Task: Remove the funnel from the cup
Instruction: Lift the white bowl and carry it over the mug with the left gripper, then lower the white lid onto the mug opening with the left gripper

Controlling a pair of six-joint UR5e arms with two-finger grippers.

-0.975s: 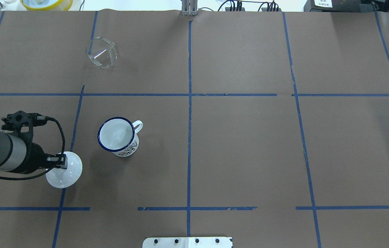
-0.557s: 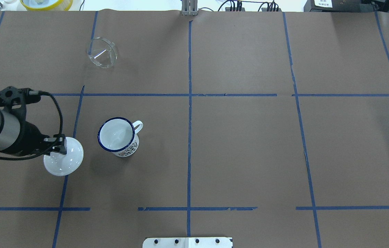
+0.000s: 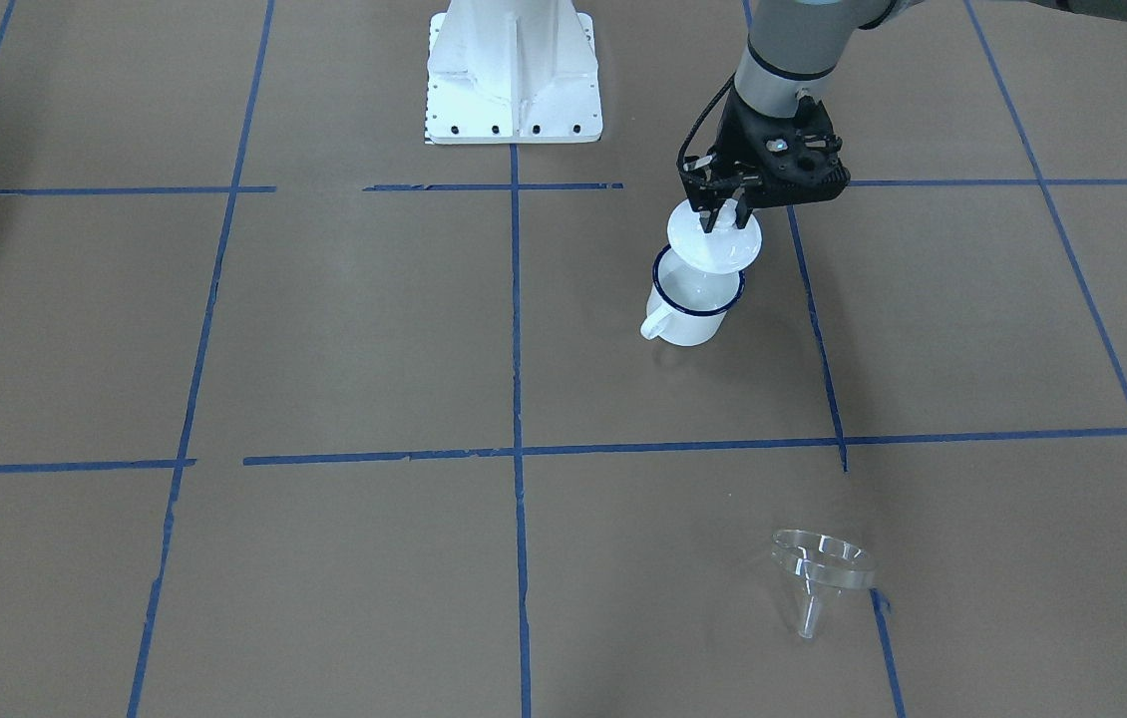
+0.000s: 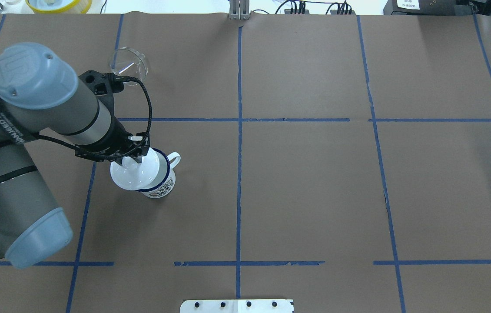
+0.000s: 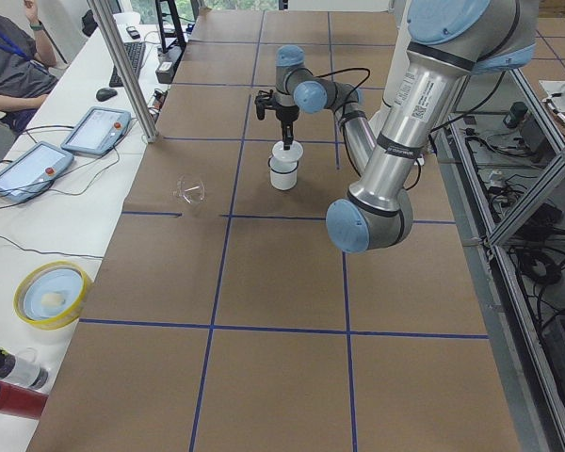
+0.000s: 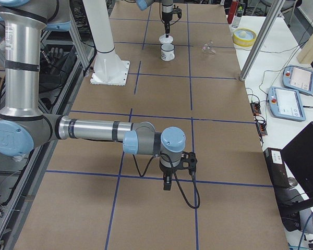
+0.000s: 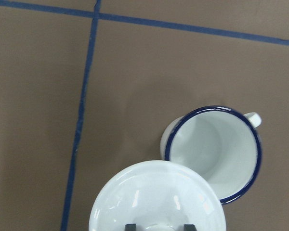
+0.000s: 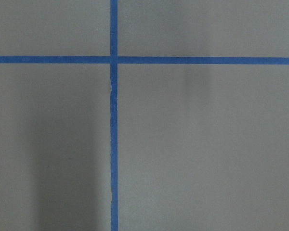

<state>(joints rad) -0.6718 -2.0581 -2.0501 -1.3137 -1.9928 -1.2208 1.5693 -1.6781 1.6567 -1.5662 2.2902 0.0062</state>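
The clear funnel [image 4: 129, 66] lies on its side on the brown paper, far from the cup; it also shows in the front view [image 3: 818, 568]. The white cup [image 4: 161, 186] with a blue rim stands upright and holds nothing [image 7: 216, 149]. My left gripper [image 4: 134, 158] is shut on the knob of a round white lid [image 4: 134, 174]. It holds the lid just above the cup, and the lid covers part of the rim [image 3: 718, 249]. My right gripper [image 6: 167, 182] hangs over bare paper far from both; I cannot tell if it is open.
The robot's white base plate [image 3: 514, 70] stands at the near table edge. Blue tape lines [image 4: 239, 130] cross the paper. A yellow bowl [image 4: 56, 4] sits beyond the far edge. Tablets lie on the side bench [image 5: 94, 132].
My left arm has swung right and forward with the lid, from the table left of the cup to just over the cup's rim. The funnel and the cup have not moved.
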